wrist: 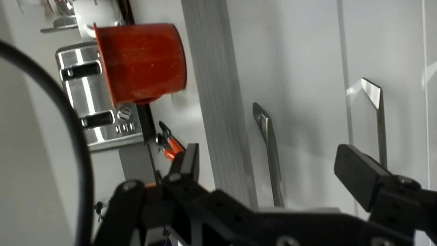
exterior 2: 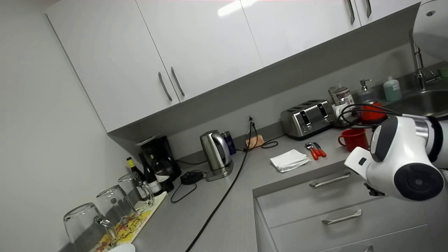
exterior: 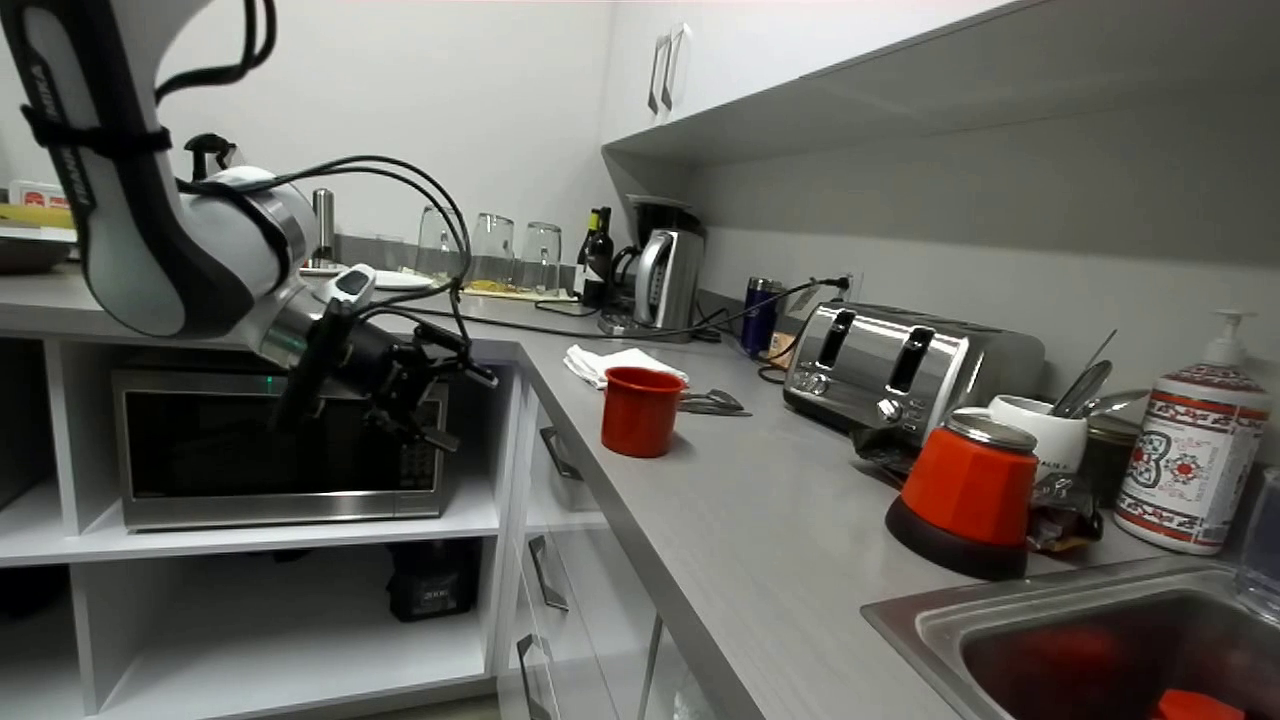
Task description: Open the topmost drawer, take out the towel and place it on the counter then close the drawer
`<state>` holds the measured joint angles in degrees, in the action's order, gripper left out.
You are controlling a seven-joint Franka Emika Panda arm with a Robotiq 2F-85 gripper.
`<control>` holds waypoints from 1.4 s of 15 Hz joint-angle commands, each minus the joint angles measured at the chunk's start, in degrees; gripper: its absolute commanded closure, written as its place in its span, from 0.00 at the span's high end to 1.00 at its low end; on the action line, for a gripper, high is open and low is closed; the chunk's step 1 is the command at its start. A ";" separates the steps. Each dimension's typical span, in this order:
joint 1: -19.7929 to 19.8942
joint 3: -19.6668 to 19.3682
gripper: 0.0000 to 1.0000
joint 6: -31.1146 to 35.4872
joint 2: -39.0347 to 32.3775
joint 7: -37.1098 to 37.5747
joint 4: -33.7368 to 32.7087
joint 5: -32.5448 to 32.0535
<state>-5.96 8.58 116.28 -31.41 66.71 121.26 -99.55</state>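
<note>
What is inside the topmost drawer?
Nothing inside can be seen: the topmost drawer is shut, showing only its white front and metal bar handle. Any contents are covered.

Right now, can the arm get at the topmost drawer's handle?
Probably yes: the gripper stands open, the wrist view shows the handle of the topmost drawer between its fingers, and nothing visible blocks the way; the red cup sits on the counter.
</note>
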 commanded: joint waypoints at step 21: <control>-0.71 0.38 1.00 -9.64 -19.43 4.74 -14.82 -16.66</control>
<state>-6.83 8.06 108.26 -46.32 70.75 111.65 -116.92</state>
